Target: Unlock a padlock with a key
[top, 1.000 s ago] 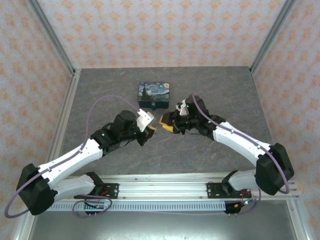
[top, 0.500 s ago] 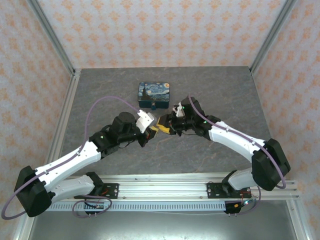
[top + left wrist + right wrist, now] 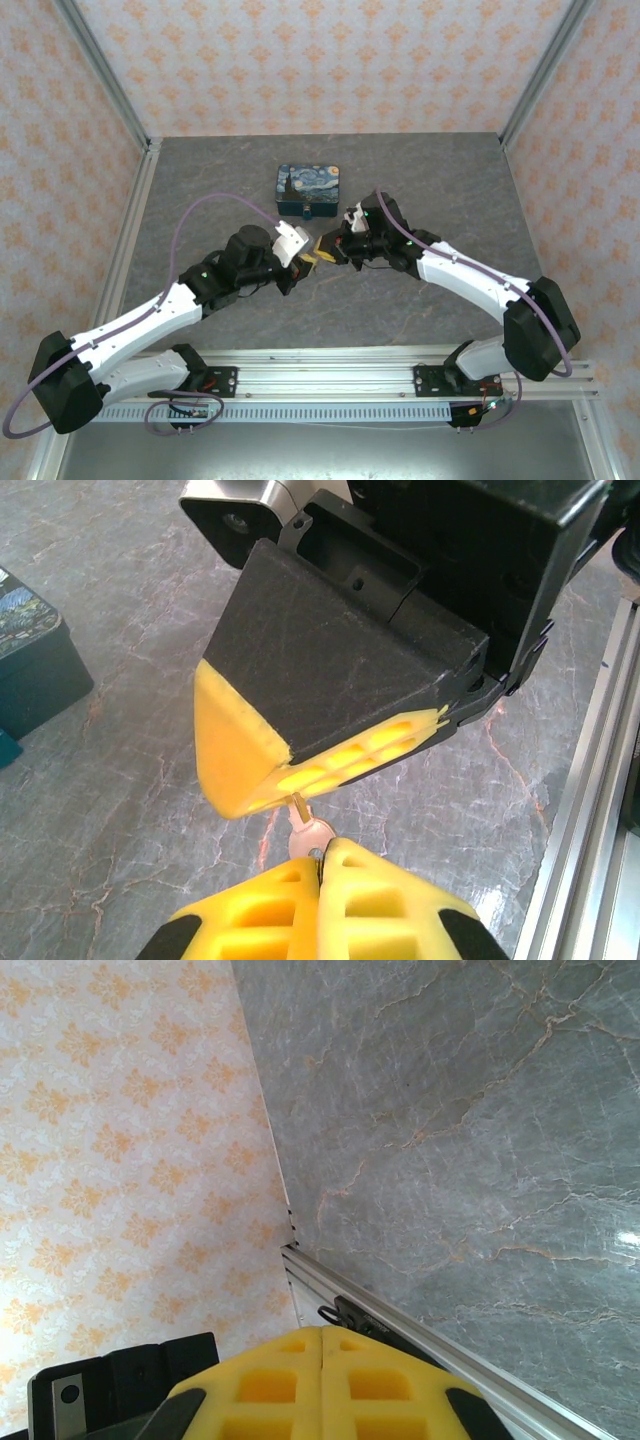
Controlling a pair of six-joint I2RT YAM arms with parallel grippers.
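While arms meet tip-to-tip, left gripper (image 3: 320, 856) pinching key (image 3: 309, 834), right gripper (image 3: 320, 1333) fully closed

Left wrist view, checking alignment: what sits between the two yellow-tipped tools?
A small metal key, pinched by the left tool, its tip reaching the right tool; the left wrist view shows it.

The table (image 3: 430, 180) count is 1. On it stand 2 robot arms, the left arm (image 3: 150, 315) and the right arm (image 3: 470, 280). They carry 2 grippers, the left gripper (image 3: 320, 865) and the right gripper (image 3: 320, 1345), with 4 yellow fingers (image 3: 260, 910) in all. There are 2 purple cables (image 3: 205, 200), 1 key (image 3: 308, 832), 1 padlock (image 3: 303, 212) and 1 Starry Night tin (image 3: 308, 185).
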